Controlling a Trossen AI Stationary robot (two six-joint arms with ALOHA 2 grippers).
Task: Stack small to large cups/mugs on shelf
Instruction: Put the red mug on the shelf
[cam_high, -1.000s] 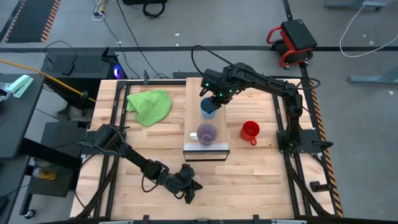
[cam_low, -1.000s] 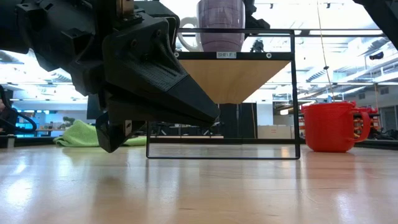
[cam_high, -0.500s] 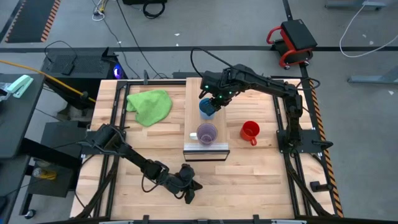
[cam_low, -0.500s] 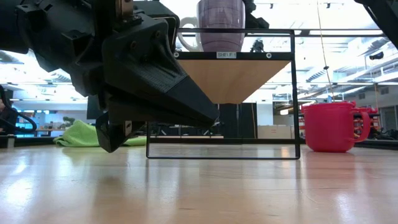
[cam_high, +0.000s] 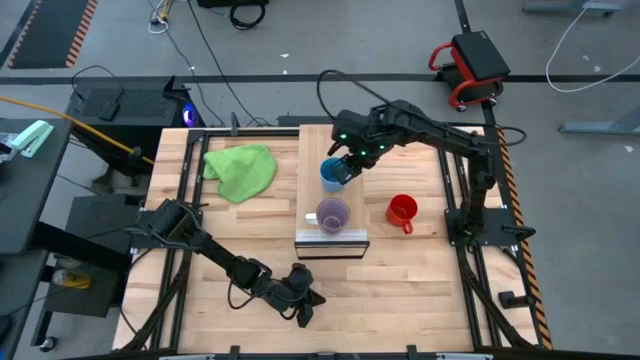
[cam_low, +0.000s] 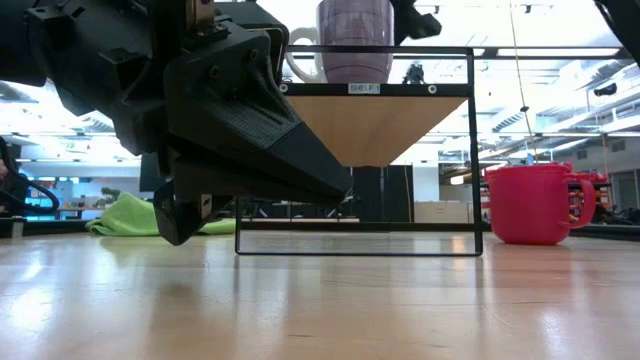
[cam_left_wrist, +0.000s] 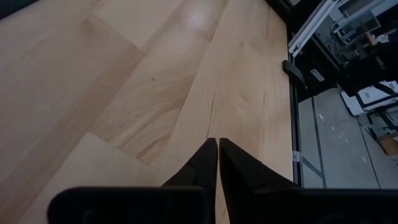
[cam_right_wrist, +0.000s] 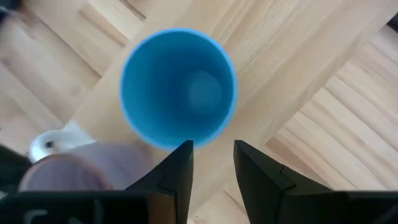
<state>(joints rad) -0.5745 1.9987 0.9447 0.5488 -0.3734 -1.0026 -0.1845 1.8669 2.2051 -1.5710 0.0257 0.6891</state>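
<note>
Three cups concern the stacking job, and I place them all against the shelf (cam_high: 322, 150), the long light-wood plank running up the middle of the counter (cam_high: 420, 290).

Left of the shelf lies only a green cloth (cam_high: 242, 168). The left gripper (cam_high: 305, 308) waits low on the counter near the shelf's metal-strip end, fingers (cam_left_wrist: 210, 163) pressed nearly together on nothing.

On the shelf, the translucent purple cup (cam_high: 332, 214) stands by the metal strip. The blue cup (cam_high: 333, 173) stands further along, upright, mouth up. Just over it hangs the right gripper (cam_high: 349, 163), its fingers (cam_right_wrist: 176, 171) partly open and holding nothing.

Right of the shelf, on the counter, stands the red mug (cam_high: 401, 210) with its handle.

The blue cup looks like light, stiff, smooth plastic, likely slippery and easy to tip. Pinching across its rim seems safest.
</note>
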